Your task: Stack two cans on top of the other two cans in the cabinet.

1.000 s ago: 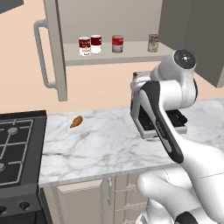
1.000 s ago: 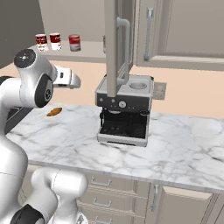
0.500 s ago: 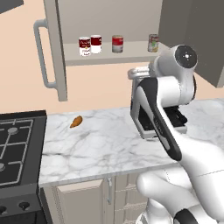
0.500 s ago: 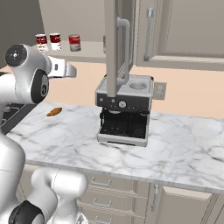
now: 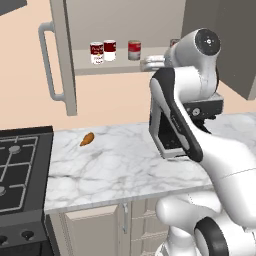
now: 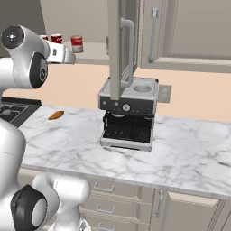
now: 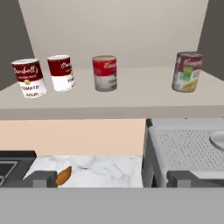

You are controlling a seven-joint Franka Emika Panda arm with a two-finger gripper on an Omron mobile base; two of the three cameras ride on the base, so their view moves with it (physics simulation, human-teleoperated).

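Since a second ago the arm has swung its hand up and leftward: the gripper was out near the coffee machine's top, now it sits level with the cabinet shelf, pointing in at the cans. In the right base view the gripper pokes out from behind the big shoulder joint, just short of the shelf edge. Base cameras steady; nothing on the counter has shifted.

Gripper state: finger tips low in the hand view, set wide apart, nothing between them. Spread and empty.

Shelf contents, hand view, left to right:
- red-and-white can with emblem, far left, upright.
- second red-and-white can, just beside the first, slightly farther back; touching or not, cannot tell.
- third red-and-white can, standing alone near mid-shelf.
- greenish-yellow can, well apart at the right end.

All four stand on the shelf itself; none is stacked. The left base view shows the three red cans in a row.

The cabinet door is swung open to the left, bar handle outward. Below: marble counter, coffee machine, a small orange item lying near the stove.
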